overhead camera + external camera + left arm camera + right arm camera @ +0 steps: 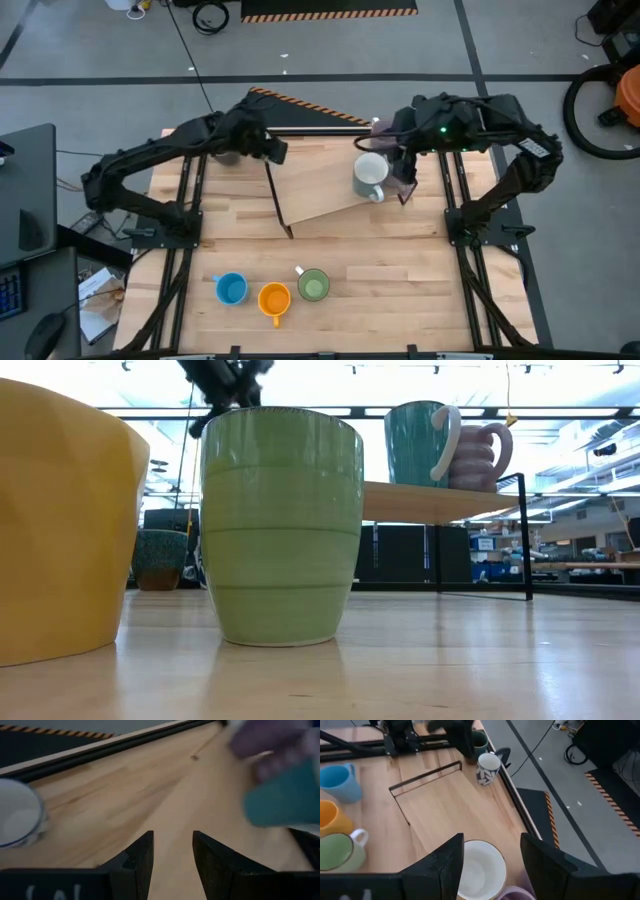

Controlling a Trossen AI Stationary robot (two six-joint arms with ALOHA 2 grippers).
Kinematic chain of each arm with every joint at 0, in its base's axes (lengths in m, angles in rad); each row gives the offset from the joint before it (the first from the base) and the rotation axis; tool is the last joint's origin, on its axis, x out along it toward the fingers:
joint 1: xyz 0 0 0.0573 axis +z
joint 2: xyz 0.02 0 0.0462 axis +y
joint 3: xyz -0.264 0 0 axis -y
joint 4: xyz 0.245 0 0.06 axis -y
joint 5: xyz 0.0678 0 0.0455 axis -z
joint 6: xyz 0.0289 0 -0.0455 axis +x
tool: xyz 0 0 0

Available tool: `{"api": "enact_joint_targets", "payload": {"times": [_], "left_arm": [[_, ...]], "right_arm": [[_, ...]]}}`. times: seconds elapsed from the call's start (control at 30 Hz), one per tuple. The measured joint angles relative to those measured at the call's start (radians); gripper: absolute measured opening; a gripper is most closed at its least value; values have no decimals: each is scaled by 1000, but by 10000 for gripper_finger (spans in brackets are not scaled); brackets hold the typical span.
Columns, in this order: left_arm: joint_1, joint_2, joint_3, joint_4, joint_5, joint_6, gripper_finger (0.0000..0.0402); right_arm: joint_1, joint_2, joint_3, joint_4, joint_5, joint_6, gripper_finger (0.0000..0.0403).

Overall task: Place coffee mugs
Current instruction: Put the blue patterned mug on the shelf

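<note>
I've got the left gripper (272, 150) moving quickly by the far-left corner of the raised wooden shelf (320, 195), w/ its jaws apart and empty per the left wrist view; the white-grey patterned mug (488, 768) sits on the table just beside it, and a dark mug (479, 742) is near, mostly hidden behind the arm. Front row, going L to R: blue mug (231, 289), orange mug (274, 299), green mug (313, 285), all upright on the table (420, 300), close together, well apart from the shelf. Moving right, on the shelf's right end stands a white-rimmed mug (370, 177) (reads teal outside in the low view), and touching it a lilac mug (485, 457), only partly seen from above. The right gripper (400, 180) hovers over that pair; the right wrist view shows its jaws apart w/ the white-rimmed mug below and between them, not clamped on anything I can see. My read: two mugs are on the shelf, so we're maybe a quarter through, and the right arm is at the release/let-go end of a placement. Next move, I reckon: lift straight up clear of the handle w/o nudging the lilac neighbour, then reach for the green mug, the nearest in the front row. Risk is clipping the shelf's thin black frame (278, 205) on the way.
</note>
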Motion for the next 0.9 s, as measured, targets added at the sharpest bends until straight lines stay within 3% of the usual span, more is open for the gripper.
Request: {"api": "enact_joint_targets", "payload": {"times": [0.23, 0.5, 0.8, 0.9], "left_arm": [[116, 122, 35, -30, 1, 71, 142], [215, 226, 39, -106, -51, 249, 146], [290, 306, 39, -143, -27, 327, 222], [299, 333, 39, -141, -73, 386, 230]], "right_arm": [[54, -1, -1, 0, 24, 44, 201], [74, -2, -63, 5, 121, 71, 201], [38, 0, -156, 89, 150, 63, 201], [30, 0, -191, 141, 147, 62, 201]]}}
